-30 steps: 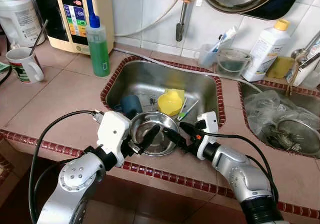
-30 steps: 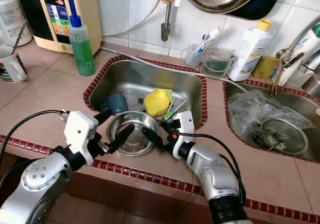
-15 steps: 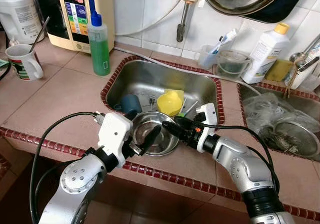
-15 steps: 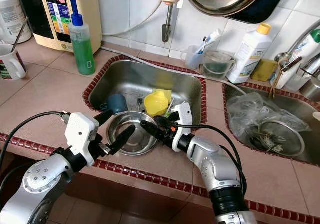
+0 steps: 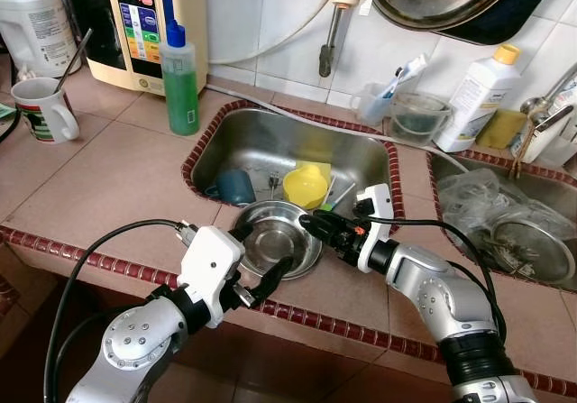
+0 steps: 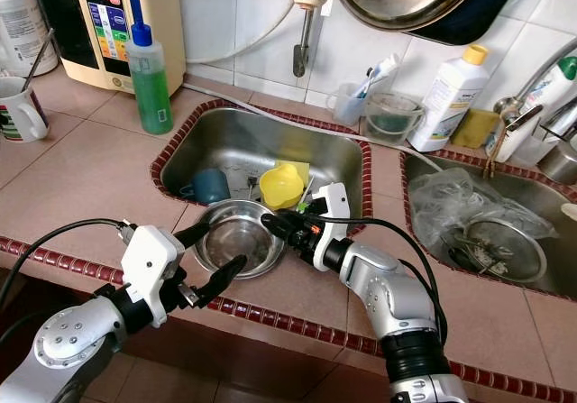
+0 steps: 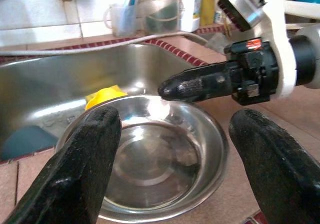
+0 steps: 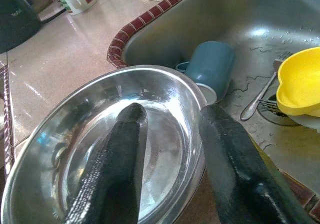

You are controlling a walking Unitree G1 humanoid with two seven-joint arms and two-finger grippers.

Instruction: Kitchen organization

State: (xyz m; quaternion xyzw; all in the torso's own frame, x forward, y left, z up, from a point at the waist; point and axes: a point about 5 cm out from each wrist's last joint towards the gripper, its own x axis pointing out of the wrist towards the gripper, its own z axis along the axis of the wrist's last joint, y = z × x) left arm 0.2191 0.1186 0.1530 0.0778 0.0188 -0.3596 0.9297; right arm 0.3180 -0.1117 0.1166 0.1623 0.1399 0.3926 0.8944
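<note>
A steel bowl [image 5: 270, 245] sits at the front edge of the left sink [image 5: 270, 132], partly on the tiled counter. My right gripper [image 5: 311, 225] is open at the bowl's right rim. In the right wrist view one finger [image 8: 120, 154] lies inside the bowl [image 8: 75, 134] and the other finger [image 8: 230, 154] is outside the rim. My left gripper [image 5: 261, 257] is open at the bowl's near side, its fingers spread wide and holding nothing. A blue cup [image 5: 236, 187] and a yellow cup [image 5: 306, 185] lie in the sink behind the bowl.
A green soap bottle [image 5: 180, 78] and a mug [image 5: 41, 110] stand on the counter to the left. A white bottle [image 5: 478, 96] and cups line the back wall. The right sink [image 5: 451, 164] holds a plastic bag and a strainer. A fork lies near the yellow cup.
My right gripper has risen slightly and straddles the bowl's rim. My left gripper has drawn back toward the counter's front edge. The bowl has stayed in place.
</note>
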